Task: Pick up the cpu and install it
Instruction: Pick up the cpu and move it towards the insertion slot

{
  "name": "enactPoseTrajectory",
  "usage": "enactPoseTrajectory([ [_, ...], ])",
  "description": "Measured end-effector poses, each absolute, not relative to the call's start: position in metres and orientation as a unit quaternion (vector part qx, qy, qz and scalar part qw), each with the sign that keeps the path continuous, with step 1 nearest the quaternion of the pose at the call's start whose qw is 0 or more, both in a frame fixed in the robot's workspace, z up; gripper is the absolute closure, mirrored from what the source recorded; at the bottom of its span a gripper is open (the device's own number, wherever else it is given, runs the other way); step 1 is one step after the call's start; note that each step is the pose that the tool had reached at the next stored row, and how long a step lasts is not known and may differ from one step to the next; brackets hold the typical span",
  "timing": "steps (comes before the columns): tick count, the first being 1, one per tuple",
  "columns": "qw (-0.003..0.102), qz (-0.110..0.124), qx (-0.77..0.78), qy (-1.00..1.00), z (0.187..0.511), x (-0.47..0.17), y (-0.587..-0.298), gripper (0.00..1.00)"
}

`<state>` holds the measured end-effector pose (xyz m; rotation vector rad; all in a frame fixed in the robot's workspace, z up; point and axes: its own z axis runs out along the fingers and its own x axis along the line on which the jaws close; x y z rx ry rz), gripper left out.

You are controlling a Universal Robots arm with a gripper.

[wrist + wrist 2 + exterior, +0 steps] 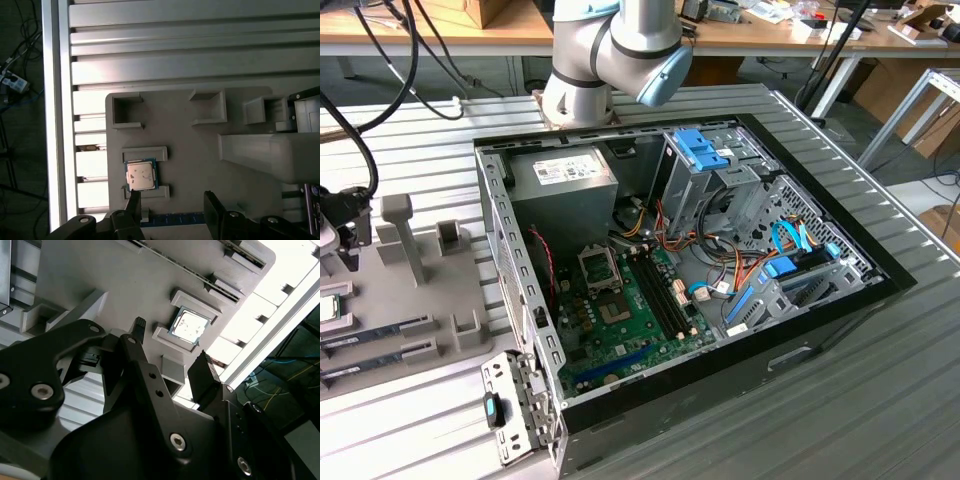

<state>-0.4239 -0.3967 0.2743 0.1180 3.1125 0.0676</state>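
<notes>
"Two fingers spread wide with nothing between them: that's how I read the end effector [172, 200] in both wrist views. Where's the cpu [140, 175]?"

"It's seated in its little walled holder on the grey tray [190, 150], which lies on the bench [200, 50], well apart from the open computer case [720, 250]."

"What worries you?"

"Alignment. In the first wrist view one fingertip [133, 200] hangs just beside the holder and the other is well off to the side, so the chip isn't centred in the gap. I'd judge that a straight descent from here could set a finger on the metal top or on the holder wall."

"And then?"

"It looks thin and flat, with little edge to grip. A skewed pinch could tilt it in the holder, or lose it on the way to the case."
</notes>
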Motion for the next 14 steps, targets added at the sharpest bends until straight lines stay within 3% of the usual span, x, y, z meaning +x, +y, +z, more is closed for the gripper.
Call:
enactPoseTrajectory([
  [14, 0.013, 0.022, 0.038, 0.999, 0.2704, -0.4239, -0.3967, 0.38],
])
